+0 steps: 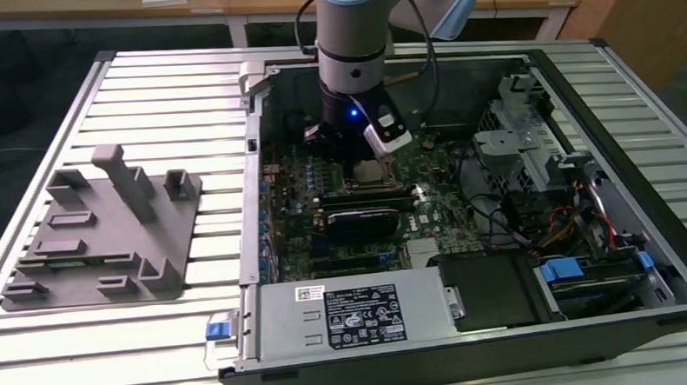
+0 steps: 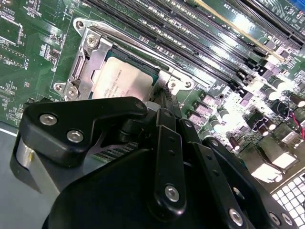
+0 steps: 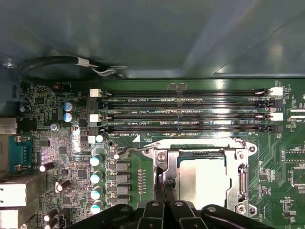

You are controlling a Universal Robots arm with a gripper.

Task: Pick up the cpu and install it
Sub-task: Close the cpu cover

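Silver-topped, the cpu (image 3: 205, 179) is seen lying flat in the motherboard socket (image 3: 244, 167) inside the open case (image 1: 618, 102), well apart from the grey tray (image 1: 102, 229) at the exterior view's left. The pincer (image 3: 165, 183), its tips drawn together, is poised at the chip's edge, gripping nothing. Placement is judged done; whether the socket clamp is latched cannot be told.

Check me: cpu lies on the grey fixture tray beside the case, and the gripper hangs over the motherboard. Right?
Half right. The cpu is not on the grey fixture tray. It lies inside the metal socket frame on the motherboard, as the first wrist view shows. The gripper does hang over the motherboard, close by that socket.
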